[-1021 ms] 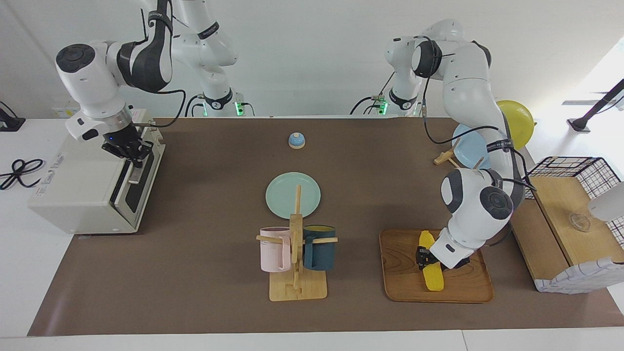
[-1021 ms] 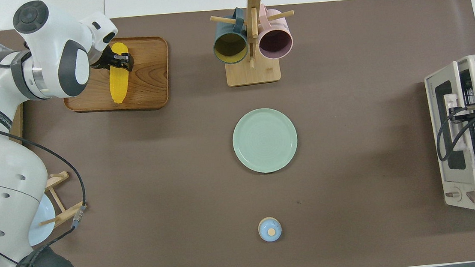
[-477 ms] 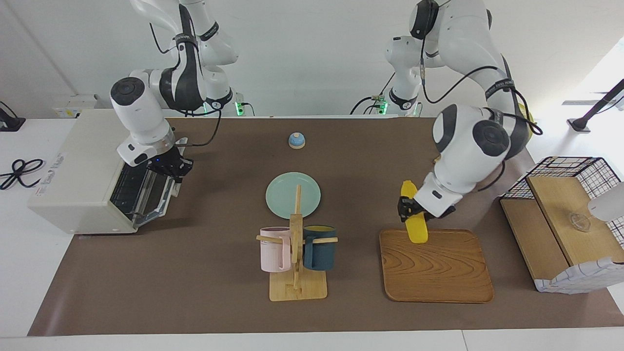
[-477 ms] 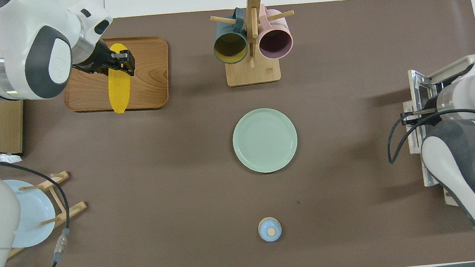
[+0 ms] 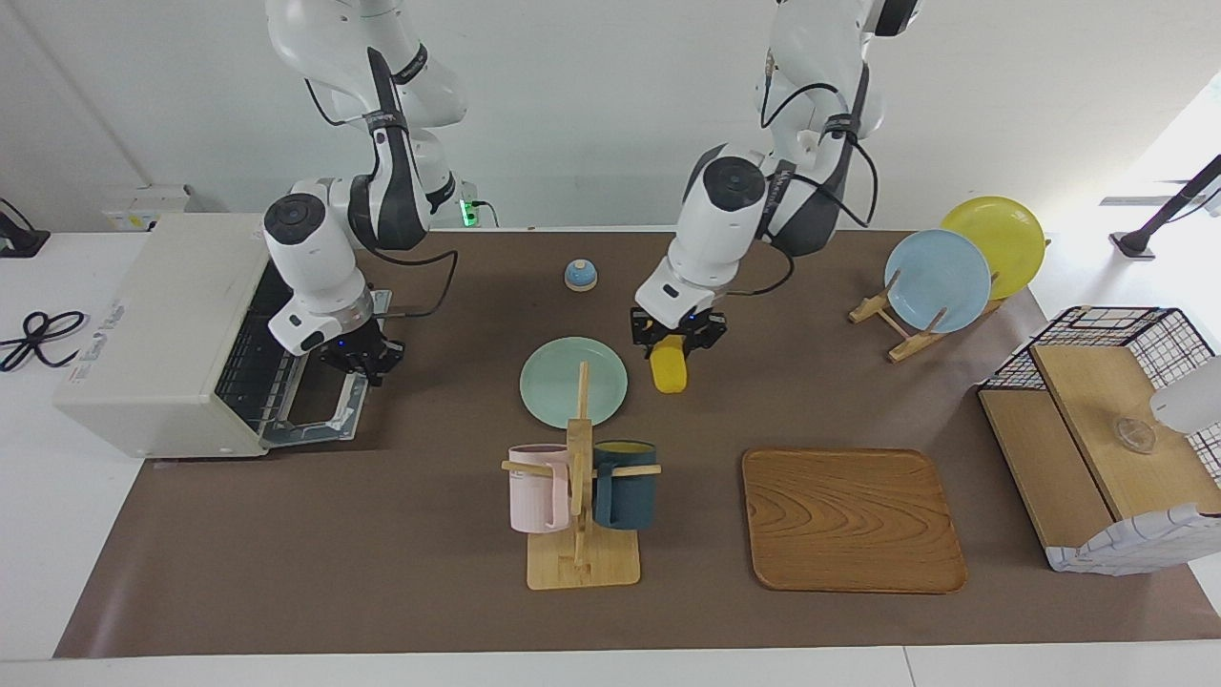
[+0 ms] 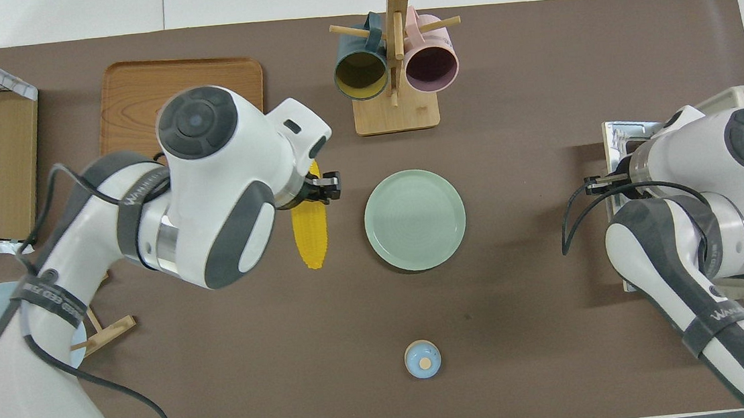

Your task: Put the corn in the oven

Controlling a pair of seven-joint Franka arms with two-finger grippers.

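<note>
My left gripper [image 5: 675, 336] is shut on the yellow corn [image 5: 670, 370] and holds it in the air over the brown mat, beside the green plate [image 5: 573, 382]. In the overhead view the corn [image 6: 312, 240] hangs from the left gripper [image 6: 322, 191] with its tapered end toward the robots. The cream-white oven [image 5: 157, 324] stands at the right arm's end of the table. Its door [image 5: 320, 412] lies folded down, and the wire rack shows inside. My right gripper [image 5: 362, 363] is at the door's outer edge, shut but not gripping the handle. In the overhead view the right arm hides it.
A wooden tray [image 5: 852, 520] lies bare. A mug stand [image 5: 580, 515] holds a pink and a dark teal mug. A small blue bell [image 5: 580, 275] sits near the robots. A rack with a blue and a yellow plate [image 5: 940, 279] and a wooden box with a wire basket [image 5: 1097, 439] are at the left arm's end.
My left gripper lifted the corn off the wooden tray and carried it over to beside the green plate. My right gripper moved the oven door from partly open to fully open.
</note>
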